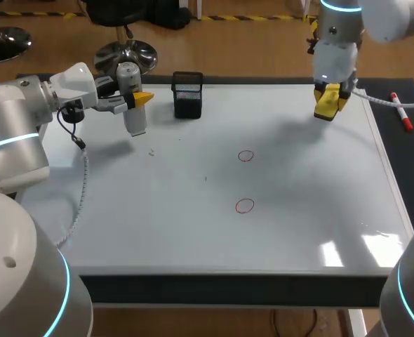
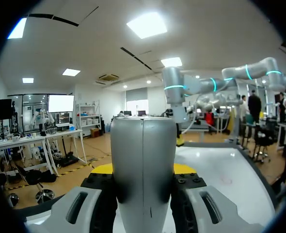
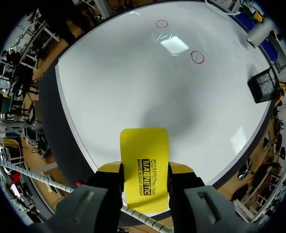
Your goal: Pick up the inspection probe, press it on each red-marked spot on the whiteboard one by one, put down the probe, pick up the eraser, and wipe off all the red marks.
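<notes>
Left gripper is seen closed on the inspection probe, with a yellow-tipped finger pressed to each side of the grey cylinder. The probe is held upright, its long axis roughly vertical and its lower end pointed down over the far left part of the whiteboard. Its shadow falls apart from it, so it is judged to hang above the surface rather than rest on it. Just beside it, farther along the far edge, a black mesh holder is set. The right gripper is closed on the yellow eraser, which is gripped across its width and held above the far right corner of the board. Both red marks are unerased near the middle: the farther circle and the nearer circle, one almost straight behind the other. From the probe they lie to the right and toward the near edge, the farther circle being met first. The two arms are judged about equally placed, the eraser arm slightly nearer. For pressing, a sideways carry followed by a straight descent would be needed, and the upright axis suits that already. A red marker is left off the board at the right.
</notes>
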Motion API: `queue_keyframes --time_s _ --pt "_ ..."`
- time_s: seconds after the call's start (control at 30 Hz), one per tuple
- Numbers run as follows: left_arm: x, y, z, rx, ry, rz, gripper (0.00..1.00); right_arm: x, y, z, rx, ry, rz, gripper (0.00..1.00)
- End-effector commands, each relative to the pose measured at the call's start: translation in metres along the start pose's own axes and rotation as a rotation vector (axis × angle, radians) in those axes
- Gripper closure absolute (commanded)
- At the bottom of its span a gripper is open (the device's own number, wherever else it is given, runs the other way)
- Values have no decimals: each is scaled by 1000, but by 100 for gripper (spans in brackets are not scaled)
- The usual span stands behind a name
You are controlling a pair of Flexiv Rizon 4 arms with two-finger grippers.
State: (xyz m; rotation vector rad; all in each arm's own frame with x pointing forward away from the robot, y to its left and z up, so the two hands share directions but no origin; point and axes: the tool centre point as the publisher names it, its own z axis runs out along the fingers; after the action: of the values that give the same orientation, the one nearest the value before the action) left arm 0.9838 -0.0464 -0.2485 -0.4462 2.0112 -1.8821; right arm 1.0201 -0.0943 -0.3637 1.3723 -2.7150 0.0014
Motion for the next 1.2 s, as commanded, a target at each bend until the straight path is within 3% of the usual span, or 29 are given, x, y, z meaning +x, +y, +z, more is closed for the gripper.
queue_keyframes --time_s 0.03,0.37,0.77,1.2 --pt "0 -1 0 -1 -2 1 100 1 -1 -1 1 2 -2 100" --pt "3 -8 7 -8 34 23 100 1 -1 -1 1 2 -2 100" --pt "48 -32 50 45 207 58 100 1 -1 -1 1 2 -2 100" --pt "94 -42 99 102 372 55 100 1 -1 -1 1 2 -2 100"
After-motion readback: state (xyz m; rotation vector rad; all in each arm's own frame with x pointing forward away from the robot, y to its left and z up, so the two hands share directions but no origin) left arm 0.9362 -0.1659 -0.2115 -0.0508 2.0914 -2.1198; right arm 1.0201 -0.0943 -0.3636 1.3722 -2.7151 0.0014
